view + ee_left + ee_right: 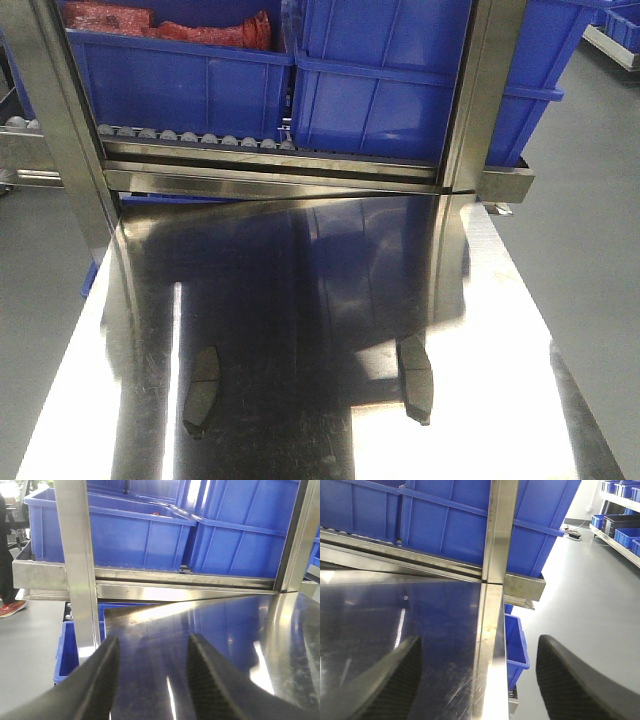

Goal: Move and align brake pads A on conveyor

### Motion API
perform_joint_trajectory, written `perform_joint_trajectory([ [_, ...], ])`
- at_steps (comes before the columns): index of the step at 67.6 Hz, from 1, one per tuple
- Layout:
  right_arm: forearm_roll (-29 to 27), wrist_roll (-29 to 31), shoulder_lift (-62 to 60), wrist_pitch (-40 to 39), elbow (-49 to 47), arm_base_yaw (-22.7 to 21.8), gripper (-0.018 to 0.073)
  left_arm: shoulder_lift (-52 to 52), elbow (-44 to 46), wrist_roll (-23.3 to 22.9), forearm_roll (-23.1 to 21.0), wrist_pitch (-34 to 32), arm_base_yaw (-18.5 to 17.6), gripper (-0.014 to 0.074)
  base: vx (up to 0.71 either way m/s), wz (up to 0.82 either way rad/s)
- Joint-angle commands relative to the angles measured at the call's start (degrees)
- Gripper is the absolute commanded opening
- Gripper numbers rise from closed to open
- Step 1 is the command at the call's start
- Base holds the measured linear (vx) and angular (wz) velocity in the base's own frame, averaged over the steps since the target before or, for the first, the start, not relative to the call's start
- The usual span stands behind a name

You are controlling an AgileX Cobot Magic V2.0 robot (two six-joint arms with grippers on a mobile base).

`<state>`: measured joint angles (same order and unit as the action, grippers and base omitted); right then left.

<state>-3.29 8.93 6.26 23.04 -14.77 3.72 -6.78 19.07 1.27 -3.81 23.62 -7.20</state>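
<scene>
In the upper frame I see steel posts before blue bins, one holding red parts; left gripper and right gripper are released.

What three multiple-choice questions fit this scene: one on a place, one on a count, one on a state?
1. Where do the brake pads lie? A) on the shiny steel table B) in a blue bin C) on the rollers
2. How many pads show in the front view? A) one B) two C) four
3. How is the left gripper? A) shut on a pad B) shut on a bin edge C) open and empty
Answers: 1 A, both rest on the mirror-like top; 2 B, one left, one right; 3 C, its fingers stand apart with nothing between.
</scene>
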Motion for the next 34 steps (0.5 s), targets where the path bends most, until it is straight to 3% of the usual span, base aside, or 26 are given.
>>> perform_joint_trajectory([
  [1,0.41,0.05,0.64,-4.02,-1.53,-0.22,0.0468,-0.90,1.34,-0.20,-0.45,-4.52,-0.23,0.0300,-0.03,0.03],
  [34,0.41,0.05,0.64,-4.02,-1.53,-0.22,0.0468,-0.90,1.34,-0.20,-0.45,-4.52,-0.23,0.0300,-0.01,0.03],
])
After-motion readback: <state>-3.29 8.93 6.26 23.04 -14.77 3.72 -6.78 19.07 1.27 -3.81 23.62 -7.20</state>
